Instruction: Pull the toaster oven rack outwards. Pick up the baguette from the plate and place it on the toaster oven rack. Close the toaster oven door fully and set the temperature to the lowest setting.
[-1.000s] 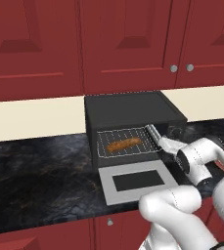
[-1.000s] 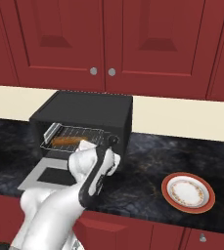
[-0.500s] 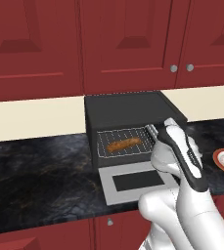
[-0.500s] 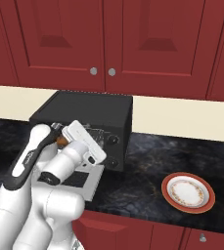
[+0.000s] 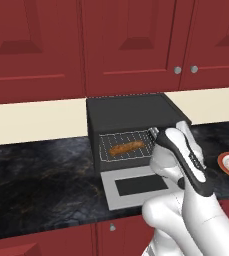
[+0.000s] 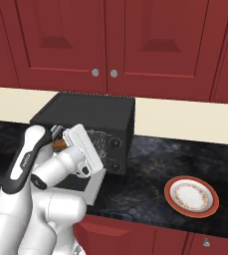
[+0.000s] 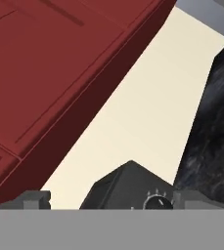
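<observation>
**Baguette on the rack, door still down: closing comes next**

The end effector [image 6: 56, 132] is spread wide and holds nothing. It sits by the upper right corner of the oven mouth, and the hand view looks across the top corner of the toaster oven [image 5: 131, 111] with one knob [image 7: 156, 201] just ahead of the fingertips [image 7: 33, 199].

The baguette [image 5: 125, 147] lies across the toaster oven rack [image 5: 107, 155], roughly centred, so the step in hand is judged to be closing the toaster oven door [image 5: 115, 199]. The door lies flat, folded down onto the bench [image 5: 41, 175] in front of the cavity. To do this well, the end effector should drop to the door's front edge, get under or behind it, and swing it up in an arc about the hinge rather than pushing straight in. The rack may need to slide back as the door rises; how far out it stands cannot be told.

The oven is a matte black box against the cream wall. The door is light grey with a dark window. The rack is a fine silver grid, the baguette a short golden-brown stick. The plate [image 6: 191, 196] sits well to the right.
</observation>
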You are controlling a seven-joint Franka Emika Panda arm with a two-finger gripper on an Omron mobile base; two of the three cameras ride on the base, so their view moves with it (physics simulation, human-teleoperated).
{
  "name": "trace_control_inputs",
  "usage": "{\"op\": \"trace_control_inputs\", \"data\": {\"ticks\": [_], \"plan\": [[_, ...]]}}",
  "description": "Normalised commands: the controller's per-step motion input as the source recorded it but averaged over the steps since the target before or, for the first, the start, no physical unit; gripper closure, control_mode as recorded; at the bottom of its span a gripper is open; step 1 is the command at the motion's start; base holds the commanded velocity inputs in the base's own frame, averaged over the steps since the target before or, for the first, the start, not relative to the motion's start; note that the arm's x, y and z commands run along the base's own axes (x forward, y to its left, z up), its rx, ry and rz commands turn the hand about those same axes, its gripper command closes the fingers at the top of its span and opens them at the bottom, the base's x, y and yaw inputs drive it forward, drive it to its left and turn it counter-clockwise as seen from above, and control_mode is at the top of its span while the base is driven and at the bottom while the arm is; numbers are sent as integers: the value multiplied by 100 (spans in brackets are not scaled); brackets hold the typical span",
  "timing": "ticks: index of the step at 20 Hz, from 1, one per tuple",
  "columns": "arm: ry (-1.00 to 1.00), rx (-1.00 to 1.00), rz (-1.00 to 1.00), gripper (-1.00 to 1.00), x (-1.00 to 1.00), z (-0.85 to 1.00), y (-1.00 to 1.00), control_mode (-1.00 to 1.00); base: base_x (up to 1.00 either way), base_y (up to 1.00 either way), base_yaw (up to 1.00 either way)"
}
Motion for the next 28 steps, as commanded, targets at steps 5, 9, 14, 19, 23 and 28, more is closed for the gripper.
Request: {"op": "trace_control_inputs", "data": {"ticks": [5, 9, 14, 19, 23, 28], "plan": [[-19, 1, 0, -100, 0, -2, 0, -100, 0, 0, 0], [-50, 10, -1, -100, 0, 0, 0, -100, 0, 0, 0], [-59, 22, -3, -100, -1, 0, 0, -100, 0, 0, 0], [-55, 18, -4, -100, 0, 0, 0, -100, 0, 0, 0], [-15, 21, 1, -100, -10, 0, -39, -100, 0, 0, 0], [10, 16, 8, -100, -33, 5, -51, -100, 0, 0, 0]]}}
